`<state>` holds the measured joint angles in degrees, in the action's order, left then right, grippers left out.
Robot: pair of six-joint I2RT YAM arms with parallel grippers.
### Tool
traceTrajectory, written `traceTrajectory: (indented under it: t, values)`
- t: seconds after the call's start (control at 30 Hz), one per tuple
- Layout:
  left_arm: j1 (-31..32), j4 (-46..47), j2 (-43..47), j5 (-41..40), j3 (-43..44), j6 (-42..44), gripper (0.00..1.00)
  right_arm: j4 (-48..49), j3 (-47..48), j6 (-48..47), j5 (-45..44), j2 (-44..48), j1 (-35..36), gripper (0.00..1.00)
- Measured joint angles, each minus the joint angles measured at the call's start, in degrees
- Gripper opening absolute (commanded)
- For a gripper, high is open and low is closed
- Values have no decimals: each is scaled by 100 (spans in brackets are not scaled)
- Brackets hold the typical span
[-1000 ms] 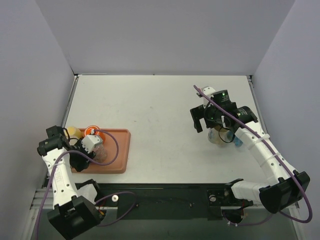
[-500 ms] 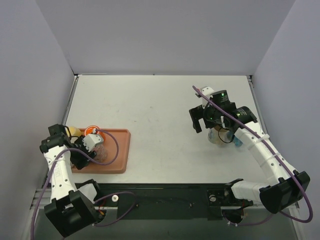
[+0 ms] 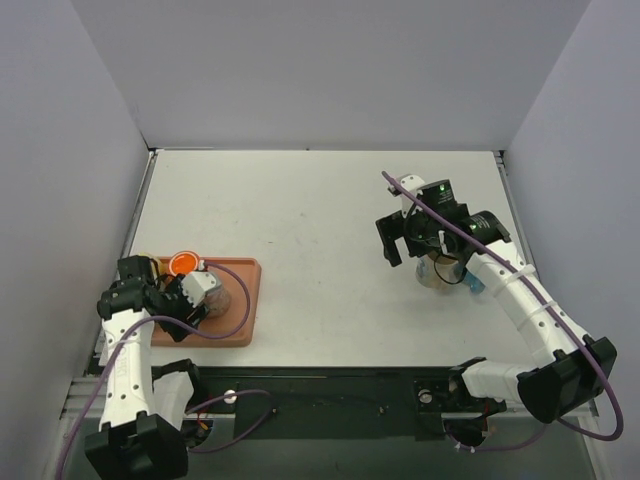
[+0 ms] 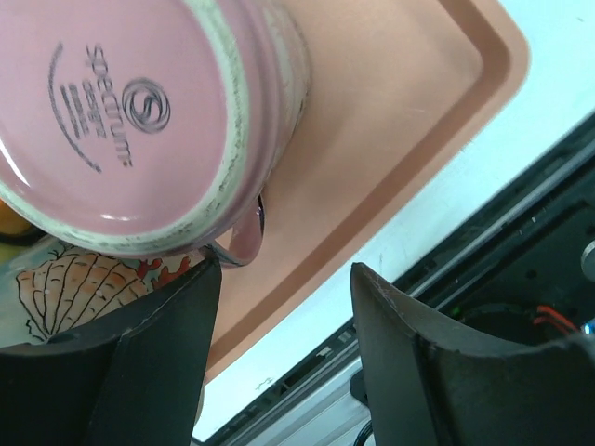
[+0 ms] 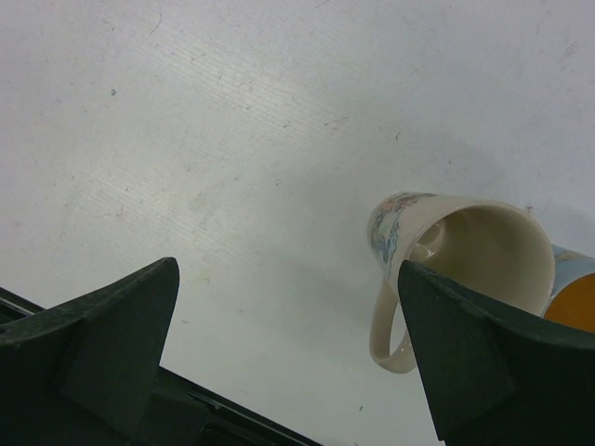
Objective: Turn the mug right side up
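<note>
A pink mug (image 4: 121, 111) stands upside down on the orange tray (image 4: 390, 139), its stamped base facing the left wrist camera and its handle (image 4: 244, 243) pointing at the jaws. In the top view the mug (image 3: 218, 300) sits at the tray's (image 3: 245, 300) middle. My left gripper (image 4: 286, 271) is open and empty just beside the mug's handle; from above it (image 3: 197, 290) is over the tray's left part. My right gripper (image 5: 288, 274) is open and empty above the table, left of a cream mug (image 5: 474, 251) that stands upright.
A shell-patterned mug (image 4: 74, 283) sits against the pink mug. An orange cup (image 3: 183, 263) and a yellowish item (image 3: 150, 266) are at the tray's far left. A blue-and-orange mug (image 5: 572, 297) stands beside the cream mug (image 3: 437, 272). The table's near edge (image 4: 521, 195) runs by the tray.
My left arm has swung right and nearer, bringing its gripper over the tray beside the pink mug. The right arm has barely moved.
</note>
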<state>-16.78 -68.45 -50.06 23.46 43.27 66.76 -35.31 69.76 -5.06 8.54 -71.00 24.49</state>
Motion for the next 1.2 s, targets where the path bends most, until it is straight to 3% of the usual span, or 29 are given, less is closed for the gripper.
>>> traceTrajectory:
  t: [0.2, 0.47, 0.77, 1.03, 1.2]
  values:
    - [131, 1051, 254, -317, -546, -938, 63, 0, 0, -33, 96, -74, 0, 98]
    - [120, 1646, 11, -396, -680, -1325, 62, -4, 0, -94, 162, -101, 0, 98]
    - [-546, 1134, -160, 146, -118, -562, 66, -9, 0, -111, 203, -101, 4, 98]
    - [-573, 1064, -1115, 463, 168, 249, 66, -15, 0, -129, 225, -105, 4, 98]
    - [-448, 1180, -1193, 503, 138, 402, 58, -42, 0, -129, 232, -105, 24, 97]
